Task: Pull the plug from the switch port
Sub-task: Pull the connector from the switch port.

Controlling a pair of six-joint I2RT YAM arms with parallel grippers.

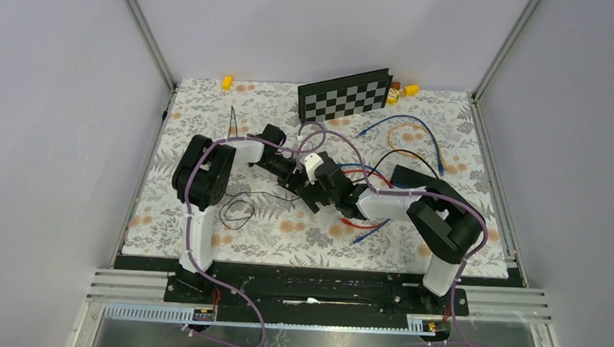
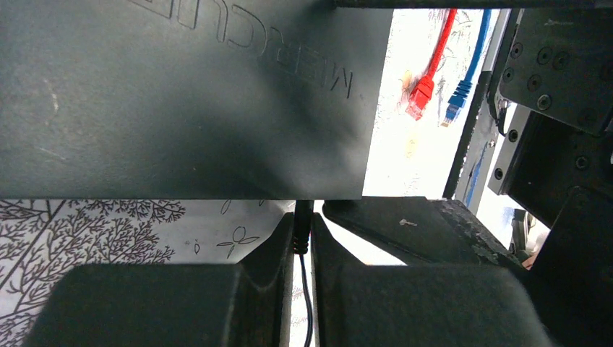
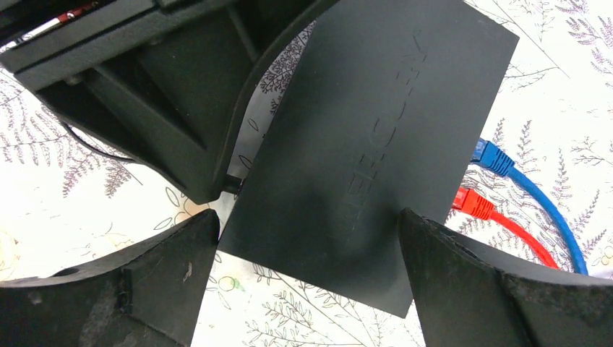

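Note:
The black switch (image 2: 181,94) is held up off the flowered mat, and the right wrist view shows it too (image 3: 369,144). A thin black plug (image 2: 303,215) sits in the port on its near edge, and its cable (image 2: 308,303) runs back between the fingers. My left gripper (image 2: 303,235) is shut on the plug. My right gripper (image 3: 309,224) straddles the switch, with one finger (image 3: 144,282) at its corner and the other (image 3: 491,289) against the opposite side. In the top view the two grippers meet at mid-table, the left one (image 1: 294,173) and the right one (image 1: 324,191), and they hide most of the switch.
A red plug (image 3: 473,204) and a blue plug (image 3: 494,155) lie at the switch's far side. A loop of black cable (image 1: 240,210) lies to the left. A chessboard (image 1: 345,95), yellow blocks (image 1: 227,82), loose blue cables (image 1: 404,123) and a black box (image 1: 413,176) sit behind and to the right.

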